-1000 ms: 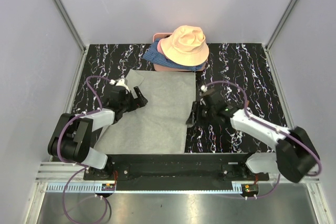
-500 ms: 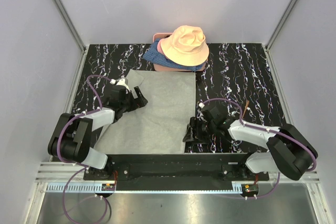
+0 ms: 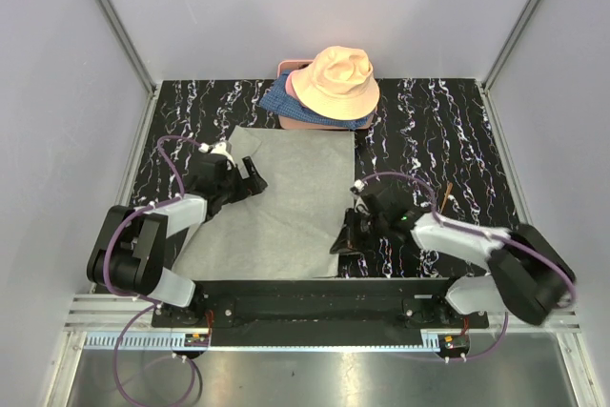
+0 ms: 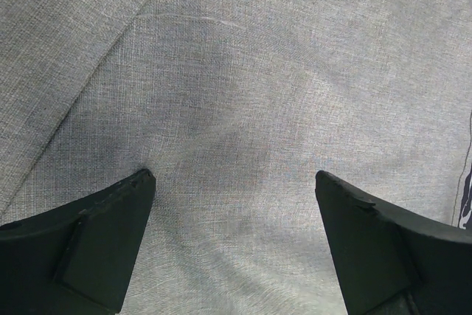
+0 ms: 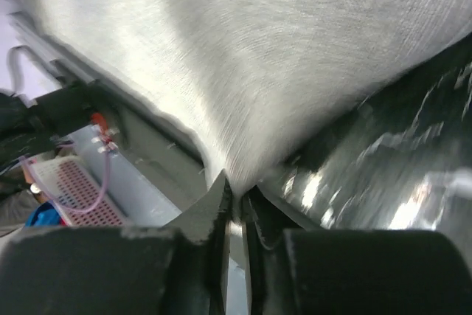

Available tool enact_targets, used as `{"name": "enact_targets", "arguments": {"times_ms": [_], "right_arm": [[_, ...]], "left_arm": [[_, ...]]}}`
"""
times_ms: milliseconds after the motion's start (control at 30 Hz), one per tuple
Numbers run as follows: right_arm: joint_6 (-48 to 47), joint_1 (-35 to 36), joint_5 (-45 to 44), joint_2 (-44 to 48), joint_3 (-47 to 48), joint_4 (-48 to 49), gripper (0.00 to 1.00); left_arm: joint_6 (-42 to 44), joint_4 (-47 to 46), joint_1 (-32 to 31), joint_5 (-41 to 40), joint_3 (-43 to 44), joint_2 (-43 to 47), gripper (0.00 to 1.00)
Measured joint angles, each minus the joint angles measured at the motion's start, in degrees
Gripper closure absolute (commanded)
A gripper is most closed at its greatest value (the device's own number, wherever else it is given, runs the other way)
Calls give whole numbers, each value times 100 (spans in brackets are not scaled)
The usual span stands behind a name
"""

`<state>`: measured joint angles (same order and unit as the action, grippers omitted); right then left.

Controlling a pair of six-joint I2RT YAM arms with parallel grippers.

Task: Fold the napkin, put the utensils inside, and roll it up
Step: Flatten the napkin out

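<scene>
At the near right corner of the napkin [image 3: 286, 188], my right fingers [image 5: 223, 204] are clenched on its edge. The napkin lies spread on the table [image 3: 429, 121]. Over its left side my left fingers [image 3: 251, 181] are spread wide, grasping nothing. Right of the napkin lies one thin copper utensil [image 3: 447, 193].

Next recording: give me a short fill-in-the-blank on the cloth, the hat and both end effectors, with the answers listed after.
1. The left end effector hovers over the napkin with its jaws ___.
2. The right end effector is pinching the napkin at its ___ edge.
3. The peach bucket hat rests on a ___ patterned fabric at the table's far side.

Missing words: open; right; blue
</scene>
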<state>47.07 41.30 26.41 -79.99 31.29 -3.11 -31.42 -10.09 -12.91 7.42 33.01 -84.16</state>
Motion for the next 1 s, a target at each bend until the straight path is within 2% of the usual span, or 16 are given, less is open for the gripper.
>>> {"name": "enact_targets", "arguments": {"times_ms": [100,133,267,367,467,600,800,900,933,967,1000], "right_arm": [[-22,7,-234,1069,275,-1038,64],[-24,13,-378,1473,433,-1432,55],[31,15,-1001,2728,1060,-2811,52],[83,17,-1403,3095,1139,-3462,48],[116,17,-1624,2990,1051,-3713,46],[94,20,-1620,2223,820,-3491,46],[-92,20,-1685,1285,643,-3185,46],[-236,20,-1797,1130,743,-3108,46],[-299,17,-1829,1064,826,-3095,46],[-341,17,-1845,1019,887,-3075,46],[-400,17,-1864,964,970,-3049,46]], "left_arm": [[15,2,57,61,0,0,1],[17,4,70,74,0,0,1],[42,7,131,142,0,0,1],[46,4,138,162,0,0,1],[52,9,142,170,0,0,1],[50,98,142,190,42,13,1],[109,859,144,120,407,293,5],[339,1390,146,-210,1202,317,18],[433,1558,146,-356,1576,234,27],[599,1777,146,-586,2175,11,31],[621,1786,146,-627,2284,-48,35]]}}
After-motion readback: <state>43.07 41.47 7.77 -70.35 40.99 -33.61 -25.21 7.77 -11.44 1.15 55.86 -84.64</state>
